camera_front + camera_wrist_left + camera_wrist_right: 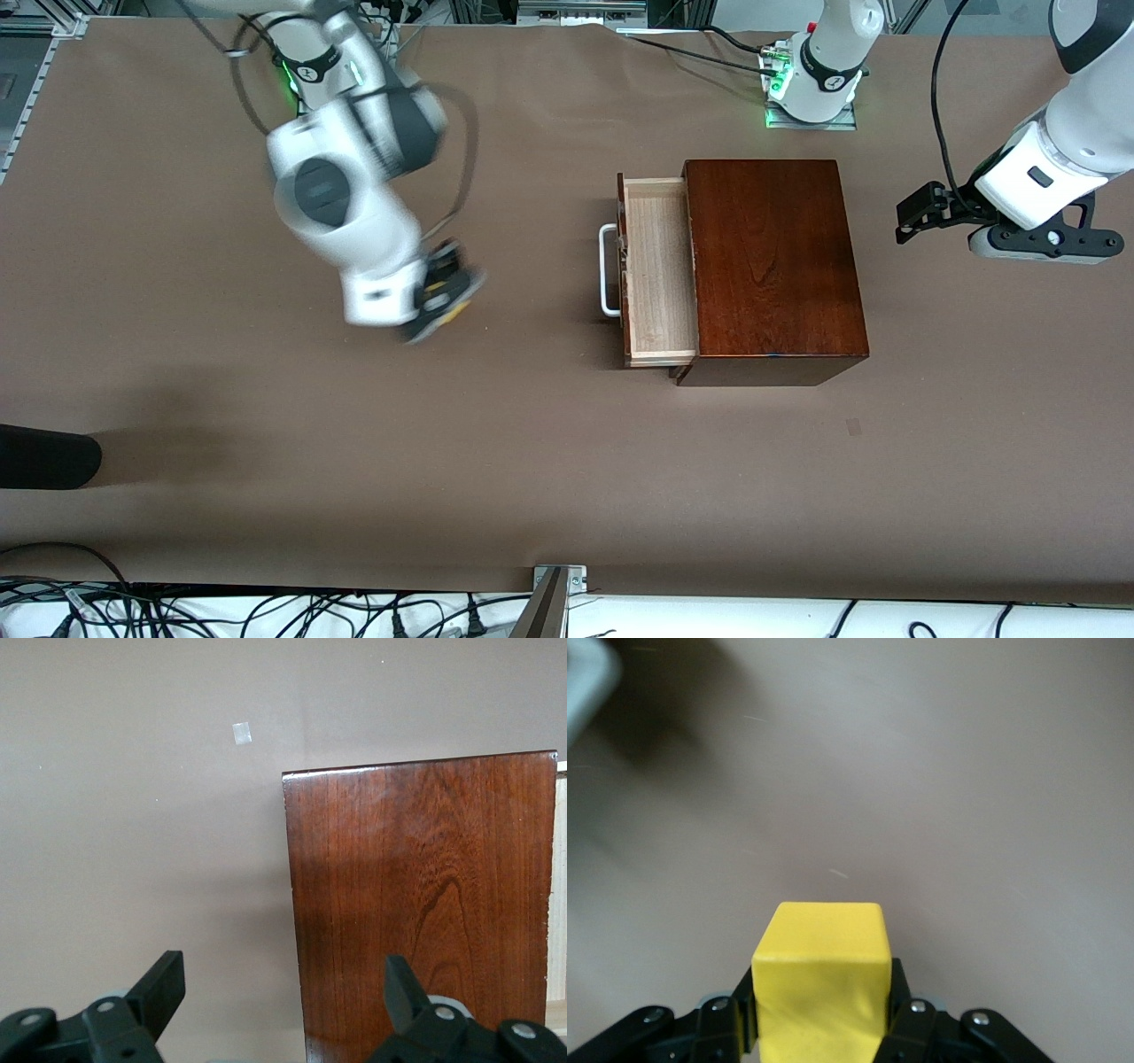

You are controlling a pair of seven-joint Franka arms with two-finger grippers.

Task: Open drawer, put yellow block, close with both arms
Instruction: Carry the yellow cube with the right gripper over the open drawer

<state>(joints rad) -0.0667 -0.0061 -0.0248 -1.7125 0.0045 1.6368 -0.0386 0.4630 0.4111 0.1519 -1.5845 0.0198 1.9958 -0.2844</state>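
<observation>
The reddish-brown wooden box (775,266) stands mid-table with its drawer (657,270) pulled out toward the right arm's end. The drawer's pale inside is bare and its white bar handle (609,270) faces that end. My right gripper (447,301) hangs over the bare table between its base and the drawer, shut on the yellow block (459,310). In the right wrist view the yellow block (822,979) fills the space between the black fingers (902,997). My left gripper (905,221) waits open beside the box at the left arm's end. Its view shows the box top (416,904) under empty fingertips (164,985).
A dark rounded object (44,456) pokes in at the table's edge at the right arm's end, near the front camera. A small tape patch (852,427) lies on the brown cover nearer the camera than the box. A metal bracket (558,580) sits at the near edge.
</observation>
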